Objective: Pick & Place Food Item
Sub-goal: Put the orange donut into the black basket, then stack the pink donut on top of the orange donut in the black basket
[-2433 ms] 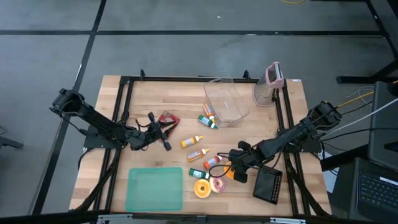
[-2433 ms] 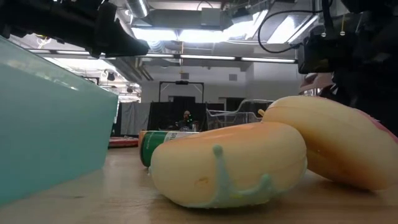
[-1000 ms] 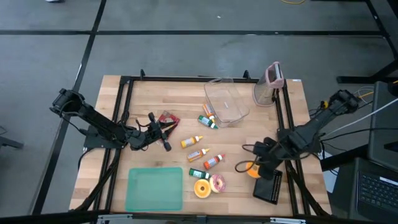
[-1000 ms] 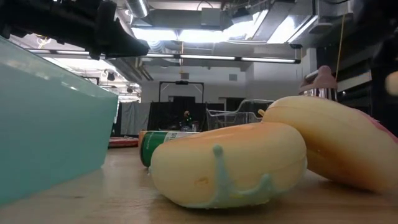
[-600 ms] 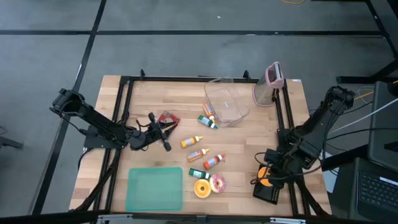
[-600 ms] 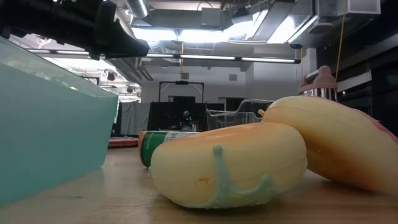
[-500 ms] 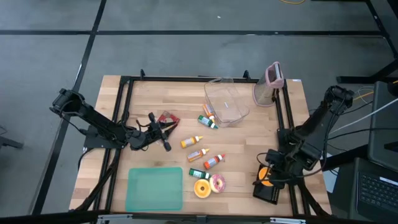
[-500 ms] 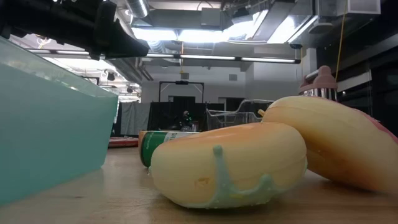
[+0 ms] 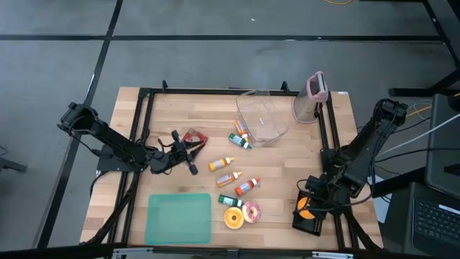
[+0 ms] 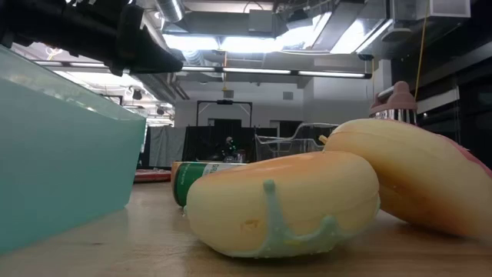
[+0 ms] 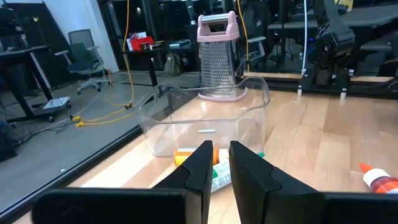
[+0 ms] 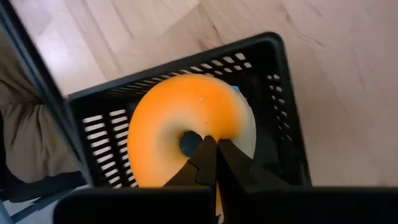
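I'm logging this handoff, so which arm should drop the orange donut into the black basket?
The right. The right gripper already holds the orange donut over the black basket. The left gripper waits slightly open, far across the table.

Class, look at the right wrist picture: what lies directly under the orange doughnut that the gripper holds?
The black basket sits under the orange doughnut, held by the right gripper. The doughnut hides most of its floor.

Two toy donuts (image 10: pixel 284 204) touch beside a teal tray (image 10: pixel 61 154), possibly overlapping.
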Motion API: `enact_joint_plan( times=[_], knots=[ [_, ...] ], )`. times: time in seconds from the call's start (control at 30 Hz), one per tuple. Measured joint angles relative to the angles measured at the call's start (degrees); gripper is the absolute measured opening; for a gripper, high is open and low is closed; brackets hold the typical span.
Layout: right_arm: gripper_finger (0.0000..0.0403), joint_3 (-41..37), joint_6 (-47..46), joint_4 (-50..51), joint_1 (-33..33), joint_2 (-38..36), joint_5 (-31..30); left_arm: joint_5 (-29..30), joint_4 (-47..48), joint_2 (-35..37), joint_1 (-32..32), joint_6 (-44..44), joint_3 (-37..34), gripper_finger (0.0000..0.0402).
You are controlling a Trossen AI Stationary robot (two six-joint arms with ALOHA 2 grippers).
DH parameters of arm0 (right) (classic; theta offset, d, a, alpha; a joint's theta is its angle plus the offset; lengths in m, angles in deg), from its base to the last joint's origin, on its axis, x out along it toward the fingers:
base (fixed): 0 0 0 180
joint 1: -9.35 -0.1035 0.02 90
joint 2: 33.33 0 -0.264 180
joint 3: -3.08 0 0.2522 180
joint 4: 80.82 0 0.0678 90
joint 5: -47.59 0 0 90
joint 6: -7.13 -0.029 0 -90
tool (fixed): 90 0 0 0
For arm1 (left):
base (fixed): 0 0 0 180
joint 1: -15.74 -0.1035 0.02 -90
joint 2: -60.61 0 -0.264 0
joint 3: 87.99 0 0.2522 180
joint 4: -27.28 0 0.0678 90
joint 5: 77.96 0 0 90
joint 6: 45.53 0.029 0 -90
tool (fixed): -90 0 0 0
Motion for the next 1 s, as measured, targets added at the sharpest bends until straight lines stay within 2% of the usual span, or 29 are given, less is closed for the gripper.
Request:
enact_joint_plan(
  times=[0.3, 0.43, 0.57, 0.77, 0.87, 1.0],
  knots=[
    [0.0000, -2.1, -0.3, -1.2, 0.0, 0.0, 2.1, 0.0, 0.0, 0.0, 0.0, -0.5, 0.0, 0.0048],
    [0.0008, -2.1, -1.2, -1.2, 0.0, 0.0, -0.3, 0.0, 0.0, 0.0, 0.0, -0.5, 0.0, 0.0047],
    [0.0054, -2.1, -1.2, -1.4, 0.2, 0.0, -2.4, 0.0, 0.0, 0.0, 0.0, -0.5, 0.0, 0.0048],
    [0.0133, -2.1, -1.2, -2.8, 0.3, 0.0, -1.3, -0.8, 0.0, 0.0, 0.0, -0.7, 0.0, 0.0048],
    [0.0155, -2.1, -1.0, -3.9, 0.3, 0.0, -1.5, -1.1, -0.1, 0.0, 0.0, -1.0, 0.0, 0.0047],
    [0.0163, -1.9, 1.3, -7.3, 0.4, 0.0, -4.8, -1.1, -0.1, 0.0, 0.0, -1.0, 0.0, 0.0047]
  ],
)
